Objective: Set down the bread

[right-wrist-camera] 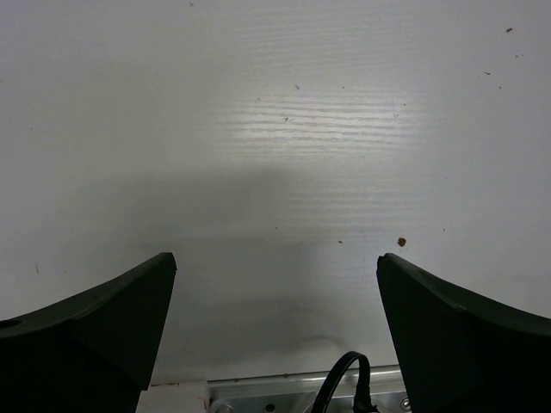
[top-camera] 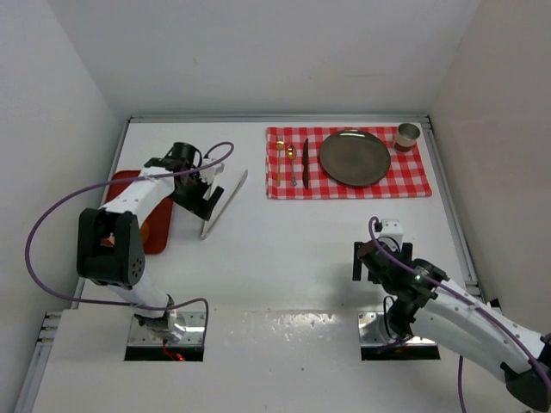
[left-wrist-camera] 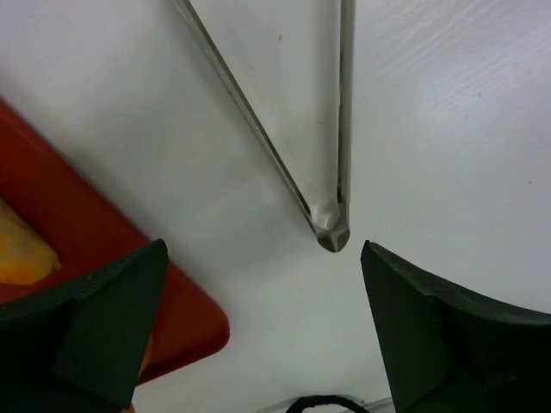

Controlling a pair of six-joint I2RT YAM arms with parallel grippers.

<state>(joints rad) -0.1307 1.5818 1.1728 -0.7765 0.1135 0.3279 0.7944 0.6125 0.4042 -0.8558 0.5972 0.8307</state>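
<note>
The bread [left-wrist-camera: 19,255], a yellow-orange piece, lies on a red tray [left-wrist-camera: 95,241] at the left edge of the left wrist view, mostly cut off. In the top view the tray [top-camera: 157,232] sits at the table's left, largely under my left arm. Metal tongs [left-wrist-camera: 284,112] lie on the table beside the tray, their joined end between my open left gripper's [left-wrist-camera: 263,288] fingers, untouched. In the top view the left gripper [top-camera: 202,194] hovers next to the tongs [top-camera: 225,200]. A dark plate [top-camera: 355,157] rests on a red checked placemat [top-camera: 413,176]. My right gripper [right-wrist-camera: 275,292] is open and empty.
A knife [top-camera: 305,163], a fork [top-camera: 293,168] and a small gold item lie on the placemat left of the plate. A cup [top-camera: 407,136] stands at its far right corner. The right gripper [top-camera: 379,258] hangs over bare table at the near right. White walls enclose the table.
</note>
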